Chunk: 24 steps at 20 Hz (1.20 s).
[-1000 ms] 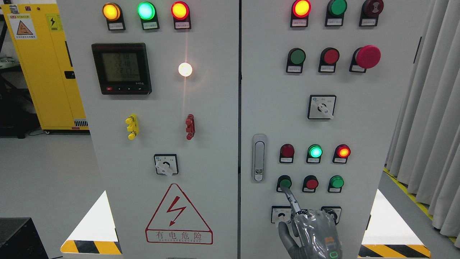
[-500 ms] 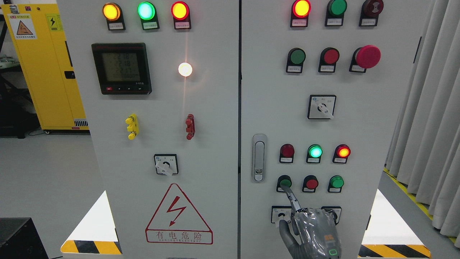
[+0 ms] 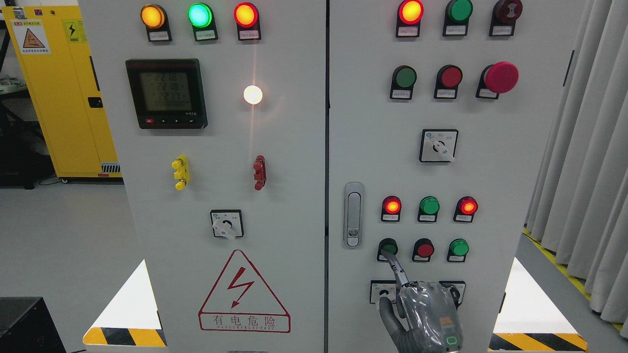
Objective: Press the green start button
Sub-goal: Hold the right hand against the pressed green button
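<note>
The green start button (image 3: 389,244) is the left one in the lower row of three buttons on the right cabinet door (image 3: 373,147). My right hand (image 3: 401,290) comes up from the bottom edge, in a grey glove. Its index finger (image 3: 394,264) is stretched out with the tip on the lower part of the green button. The other fingers are curled and the thumb (image 3: 384,309) hangs to the left. The hand holds nothing. Above the button, a red lamp (image 3: 392,206) is lit, a green lamp (image 3: 430,205) is dark and another red lamp (image 3: 467,206) is lit.
A red button (image 3: 425,249) and a second green button (image 3: 459,247) sit right of the pressed one. A door handle (image 3: 353,214) is to its left. Two rotary switches (image 3: 383,292) lie partly behind my hand. A red mushroom stop button (image 3: 500,77) is higher up. Curtains (image 3: 584,147) hang at the right.
The left red lamp above the button has come on and the green lamp beside it has gone dark. My index finger stays on the green button; the hand shifted only slightly.
</note>
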Available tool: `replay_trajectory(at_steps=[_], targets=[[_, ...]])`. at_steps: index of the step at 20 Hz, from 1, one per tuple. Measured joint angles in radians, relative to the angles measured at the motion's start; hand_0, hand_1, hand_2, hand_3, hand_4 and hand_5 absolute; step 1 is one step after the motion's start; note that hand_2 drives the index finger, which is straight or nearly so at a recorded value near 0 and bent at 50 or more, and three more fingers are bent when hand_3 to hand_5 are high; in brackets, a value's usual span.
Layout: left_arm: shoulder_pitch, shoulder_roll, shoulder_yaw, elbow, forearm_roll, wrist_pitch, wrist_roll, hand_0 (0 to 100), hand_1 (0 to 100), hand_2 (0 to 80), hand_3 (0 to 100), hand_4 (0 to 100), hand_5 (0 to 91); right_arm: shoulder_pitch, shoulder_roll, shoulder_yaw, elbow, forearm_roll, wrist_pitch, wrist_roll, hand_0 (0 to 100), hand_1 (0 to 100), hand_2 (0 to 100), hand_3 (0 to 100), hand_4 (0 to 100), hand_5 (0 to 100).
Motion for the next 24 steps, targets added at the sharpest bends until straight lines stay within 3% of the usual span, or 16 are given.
replay_trajectory(at_steps=[24], targets=[[0.0, 0.0, 0.0, 0.0, 0.0, 0.0, 0.001, 12, 56, 0.0, 0, 0, 0.0, 0.019, 0.004, -0.019, -0.013, -0.018, 0.012, 0.002, 72, 94, 0, 100, 100, 100]])
